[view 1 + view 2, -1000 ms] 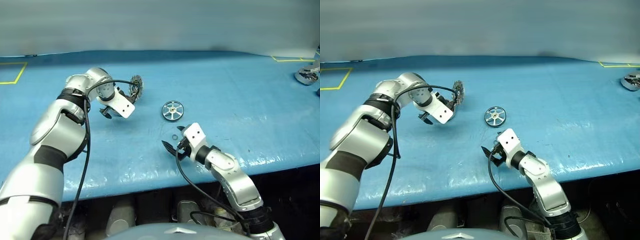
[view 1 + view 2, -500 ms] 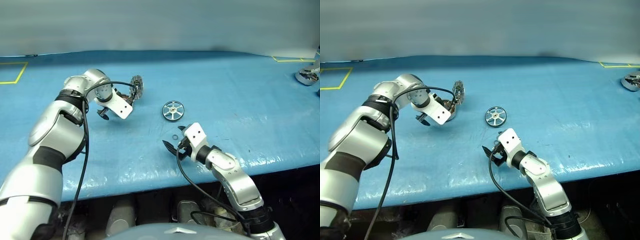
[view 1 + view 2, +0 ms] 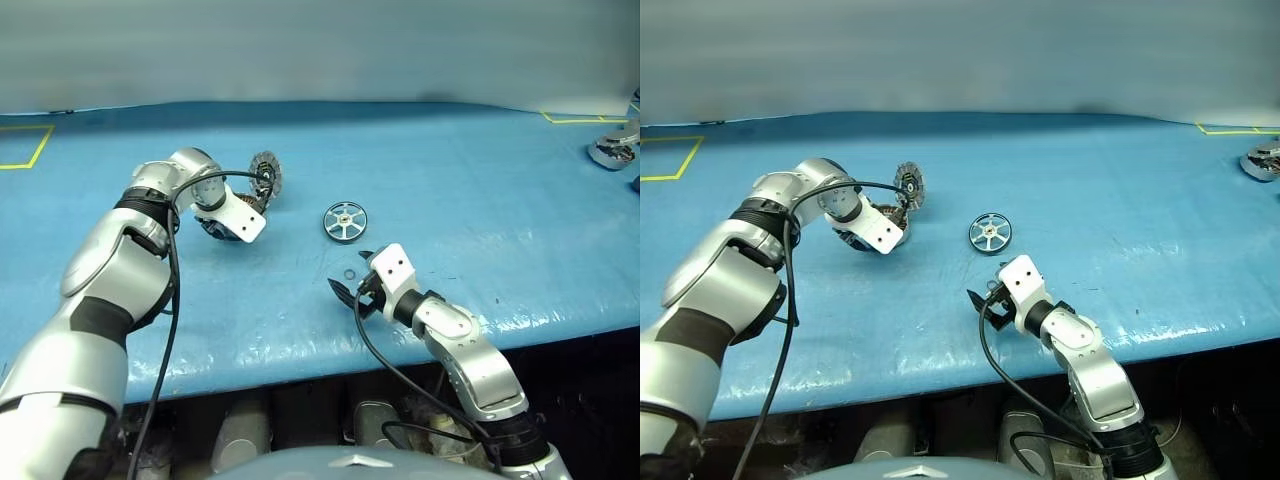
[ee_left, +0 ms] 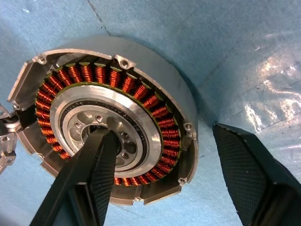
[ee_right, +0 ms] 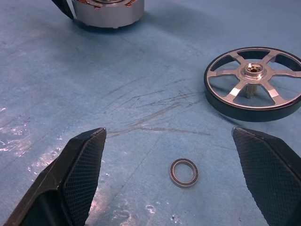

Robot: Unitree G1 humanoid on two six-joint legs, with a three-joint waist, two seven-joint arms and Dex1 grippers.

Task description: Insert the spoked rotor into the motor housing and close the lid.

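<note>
Our left end effector [image 4: 160,174] straddles the motor housing's [image 4: 155,70] wall, fingers apart, not clamped. Our right end effector [image 5: 174,174] gapes released near the spoked rotor [image 3: 345,220], mid-table [image 3: 480,180].

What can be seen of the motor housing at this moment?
The motor housing is a short round silver metal puck with small screw lugs on its rim. Inside, a ring of copper-red windings surrounds a pale hub with small holes. It sits on the blue table, open side up. The left gripper straddles its wall, one finger over the hub, the other outside.
</note>
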